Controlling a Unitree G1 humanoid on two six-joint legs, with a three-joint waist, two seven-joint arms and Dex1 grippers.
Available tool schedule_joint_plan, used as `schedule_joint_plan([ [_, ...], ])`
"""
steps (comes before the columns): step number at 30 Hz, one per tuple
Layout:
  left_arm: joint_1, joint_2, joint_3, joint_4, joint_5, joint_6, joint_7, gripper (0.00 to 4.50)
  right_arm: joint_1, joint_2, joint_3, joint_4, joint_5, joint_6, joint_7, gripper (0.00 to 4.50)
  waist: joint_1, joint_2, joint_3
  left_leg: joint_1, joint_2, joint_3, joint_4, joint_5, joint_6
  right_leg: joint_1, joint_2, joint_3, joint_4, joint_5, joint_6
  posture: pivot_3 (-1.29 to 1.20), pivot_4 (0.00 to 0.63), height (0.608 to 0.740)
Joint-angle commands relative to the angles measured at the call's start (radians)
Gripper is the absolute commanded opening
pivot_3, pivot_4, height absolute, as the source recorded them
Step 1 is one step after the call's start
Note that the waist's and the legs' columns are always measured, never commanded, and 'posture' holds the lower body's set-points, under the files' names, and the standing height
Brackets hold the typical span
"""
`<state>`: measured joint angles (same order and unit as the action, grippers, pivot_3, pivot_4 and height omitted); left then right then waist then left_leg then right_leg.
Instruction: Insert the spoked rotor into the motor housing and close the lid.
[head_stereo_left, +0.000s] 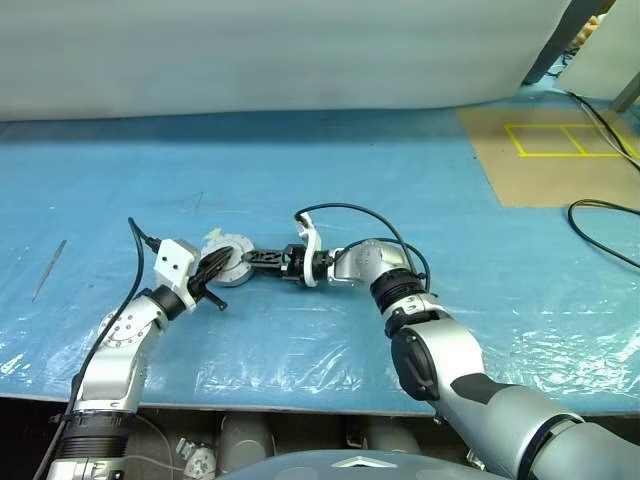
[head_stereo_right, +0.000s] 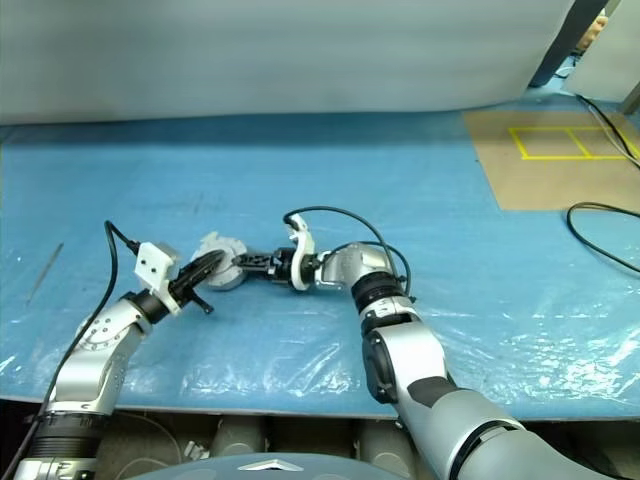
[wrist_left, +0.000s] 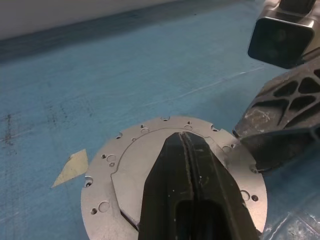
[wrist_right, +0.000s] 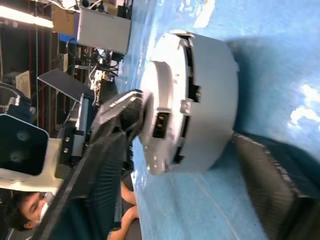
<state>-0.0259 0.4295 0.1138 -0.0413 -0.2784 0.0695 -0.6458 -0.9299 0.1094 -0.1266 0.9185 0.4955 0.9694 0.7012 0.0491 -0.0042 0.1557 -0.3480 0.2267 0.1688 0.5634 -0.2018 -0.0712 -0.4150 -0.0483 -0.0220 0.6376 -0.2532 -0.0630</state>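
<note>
Lid (wrist_left: 150, 165) covers motor housing (wrist_right: 210, 105); clenched left claw (wrist_left: 187, 150) presses it, released right claw (head_stereo_left: 243, 261) straddles it.

The motor housing (head_stereo_left: 232, 262) stands upright on the blue-covered surface, left of the scene's middle and toward the near edge. It is a short round cup of silver-grey metal with a plain smooth side wall (wrist_right: 212, 95). A flat round lid (wrist_left: 150, 170) of the same metal lies level on its top, ringed with small holes near the rim and carrying a slightly raised inner plate. From the side, dark slots show between lid and wall.
</note>
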Motion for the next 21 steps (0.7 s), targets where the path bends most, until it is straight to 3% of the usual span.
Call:
schedule_joint_plan([
  [1,0.015,-0.001,-0.015,0.019,0.011,0.006,-0.004,0.0,0.0,-0.002,-0.005,0.021,-0.02,-0.001,-0.027,4.48,0.0,0.0,0.0,0.001,0.0,0.0,0.0,0.0,0.0,0.001,0.0,0.0,0.0,0.0,0.0,0.0,0.15,0.74],
  [21,-0.011,0.033,0.036,0.089,0.075,-0.009,0.096,0.0,-0.067,0.138,-0.141,0.192,0.059,-0.055,-0.277,4.48,-0.001,0.01,0.0,0.015,-0.004,0.0,-0.008,-0.003,0.004,0.013,-0.007,0.001,-0.002,-0.005,0.008,0.0,0.15,0.74],
])
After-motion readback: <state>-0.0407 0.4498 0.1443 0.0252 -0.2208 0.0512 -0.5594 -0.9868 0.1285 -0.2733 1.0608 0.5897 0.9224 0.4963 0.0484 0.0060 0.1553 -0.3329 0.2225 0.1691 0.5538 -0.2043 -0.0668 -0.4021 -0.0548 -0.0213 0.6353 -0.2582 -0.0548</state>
